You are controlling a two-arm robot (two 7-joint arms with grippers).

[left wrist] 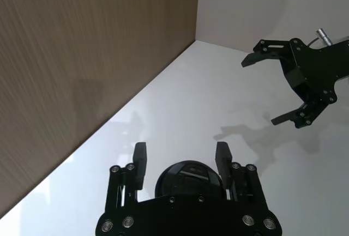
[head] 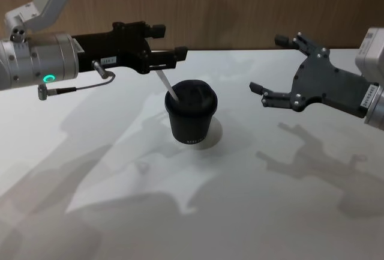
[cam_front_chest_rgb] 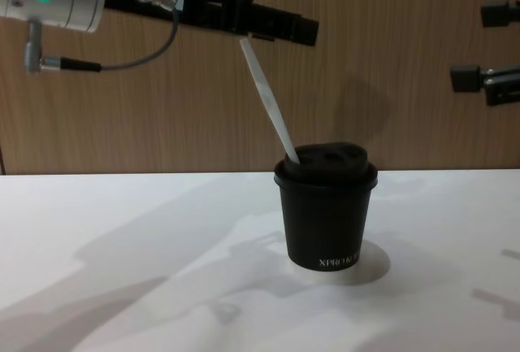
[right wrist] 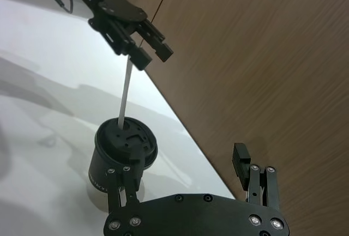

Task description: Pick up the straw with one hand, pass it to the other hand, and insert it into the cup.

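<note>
Standing on the white table (head: 120, 212), the cup (head: 191, 119) is the thing to look from. It is black, has a domed lid, and has white letters low on its side. Soft grey shadows lie on the table all around the cup. Behind the cup, at the far edge of the table, there is a brown wooden wall (cam_front_chest_rgb: 390, 84).

The straw (cam_front_chest_rgb: 269, 104) is white and thin. Its low end sits in the lid of the cup, on the robot's left side of the lid. It leans up and away from the cup toward the left. Its top end is at the fingertips of the left gripper (head: 177, 56). I cannot tell if those jaws are squeezing the straw or have let go of it.

The left gripper is above the cup and a little to its left. Its long black body lies almost flat, pointing over the cup, with a silver wrist and a green ring behind it.

The right gripper (head: 270, 71) hangs in the air well to the right of the cup. Its jaws are wide apart and hold nothing.
</note>
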